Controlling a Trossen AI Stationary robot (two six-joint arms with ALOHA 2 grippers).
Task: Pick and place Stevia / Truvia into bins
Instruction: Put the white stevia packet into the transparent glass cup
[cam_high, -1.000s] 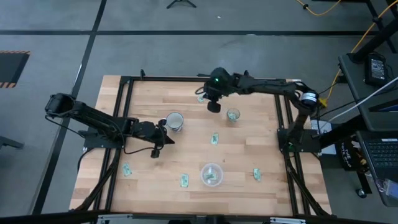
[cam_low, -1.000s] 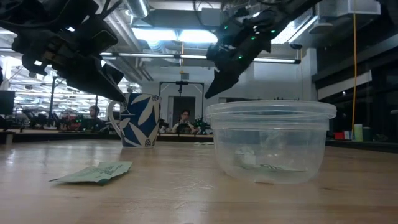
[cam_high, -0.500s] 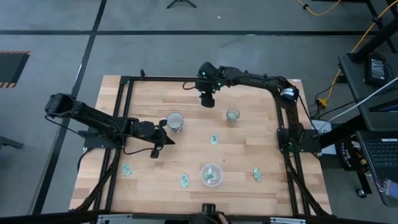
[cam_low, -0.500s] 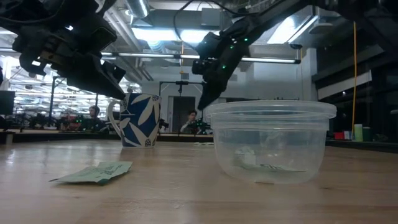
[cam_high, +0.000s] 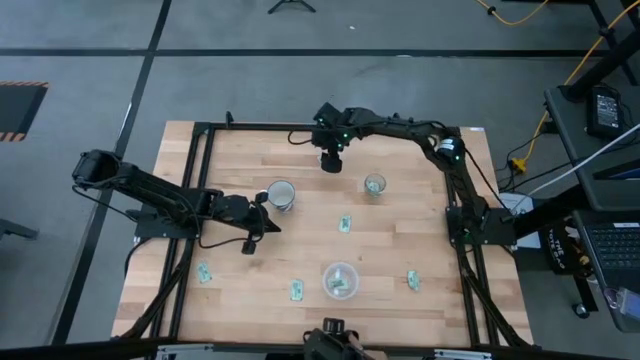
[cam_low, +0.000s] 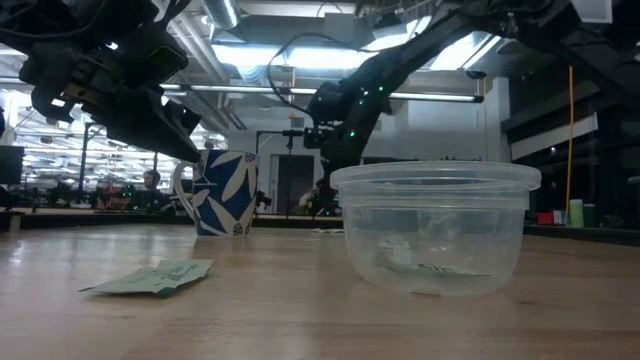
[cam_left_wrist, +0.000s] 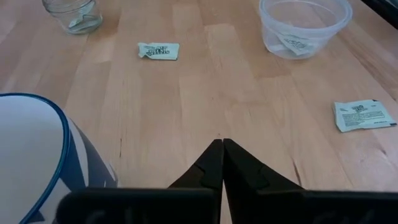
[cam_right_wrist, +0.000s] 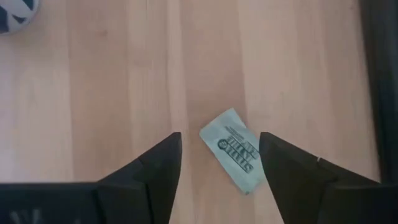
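Green and white Stevia sachets lie flat on the wooden table. One sachet (cam_right_wrist: 235, 149) lies below my open right gripper (cam_right_wrist: 219, 137), between its two fingers and untouched; that gripper (cam_high: 330, 162) hovers near the table's far edge. Others lie mid-table (cam_high: 345, 223), front left (cam_high: 205, 272), front middle (cam_high: 297, 290) and front right (cam_high: 412, 280). The clear plastic bin (cam_high: 340, 280) and the small glass cup (cam_high: 374, 185) each hold sachets. My left gripper (cam_high: 268, 224) waits shut next to the blue and white mug (cam_high: 281, 195).
The mug (cam_left_wrist: 31, 155) stands close beside my left gripper (cam_left_wrist: 221, 144). A black metal frame (cam_high: 205, 190) borders the table on the left, far and right sides. A sachet lies on the wood between the mug, the glass cup and the plastic bin.
My right gripper has moved toward the table's far left and come down over the sachet by the far edge, tipping more steeply downward, and its fingers have opened. My left arm has kept still.
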